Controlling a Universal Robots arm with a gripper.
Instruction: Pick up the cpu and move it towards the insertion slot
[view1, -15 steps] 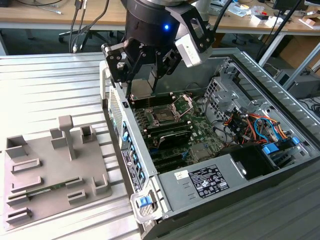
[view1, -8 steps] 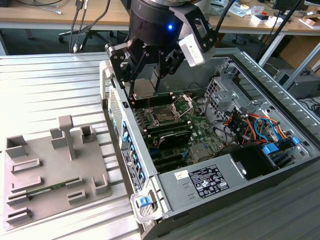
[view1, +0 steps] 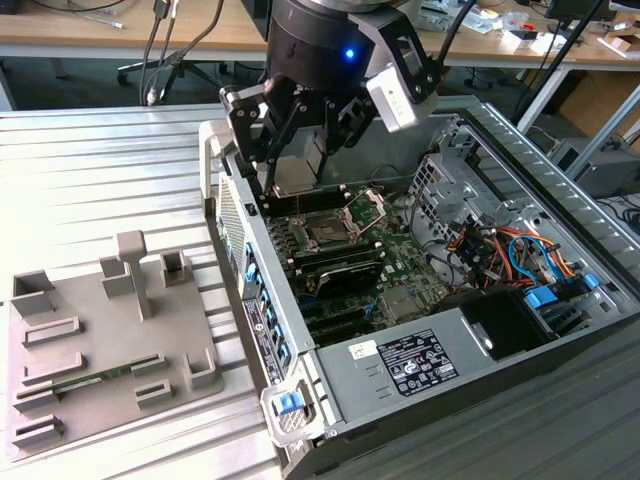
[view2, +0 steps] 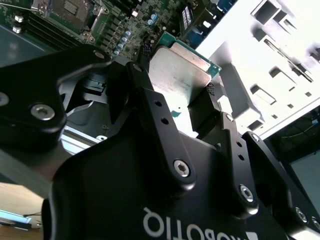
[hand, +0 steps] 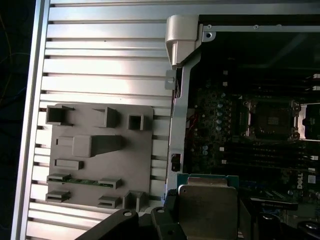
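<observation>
My gripper (view1: 297, 182) is shut on the cpu (view1: 296, 176), a flat square chip with a silvery top, held by two opposite edges. It hangs by the left wall of the open computer case, above the green board. The insertion slot (view1: 326, 234), a dark square socket in a silver frame, lies a little further inside the case, with its load plate (view1: 366, 207) hinged up. In both wrist views the cpu (view2: 179, 69) (hand: 207, 206) sits between the black fingers (view2: 146, 92), apart from the insertion slot (hand: 272, 119) (view2: 70, 7).
The open computer case (view1: 420, 350) lies on a slatted aluminium table (view1: 100, 180). Inside are long black memory slots (view1: 340, 270), cables (view1: 500, 250) and a drive cage (view1: 450, 170). A grey plastic tray (view1: 110, 330) with a green memory stick (hand: 82, 181) sits at the exterior view's left.
</observation>
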